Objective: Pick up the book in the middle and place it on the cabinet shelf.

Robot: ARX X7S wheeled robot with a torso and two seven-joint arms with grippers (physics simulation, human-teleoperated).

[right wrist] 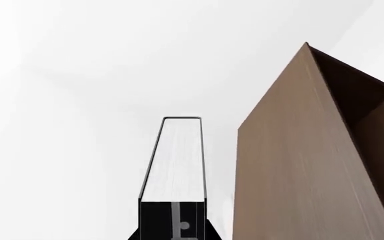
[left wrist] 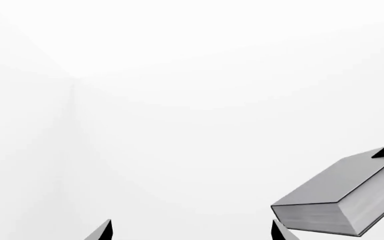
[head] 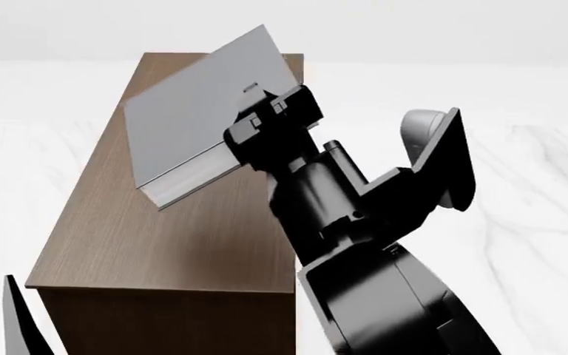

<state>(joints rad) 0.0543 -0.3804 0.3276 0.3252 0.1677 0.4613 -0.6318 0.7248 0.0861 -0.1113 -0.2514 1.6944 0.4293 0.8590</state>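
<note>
My right gripper (head: pixel 251 118) is shut on the book (head: pixel 193 103), a thick grey hardcover with a white page block. It holds the book tilted in the air over the far part of the cabinet shelf (head: pixel 166 237), a tall dark brown wood-grain box with a flat top. In the right wrist view the book (right wrist: pixel 176 160) rises from between the jaws of the right gripper (right wrist: pixel 173 222), with the cabinet shelf (right wrist: pixel 292 165) beside it. The left wrist view catches the book (left wrist: pixel 339 195) at one edge. My left gripper (left wrist: pixel 192 231) is open and holds nothing.
White marble floor (head: pixel 541 192) surrounds the cabinet, with plain white walls behind. The cabinet's open side shows a dark interior (right wrist: pixel 372 110). A dark part of my left arm (head: pixel 18 322) shows at the lower left beside the cabinet's near corner.
</note>
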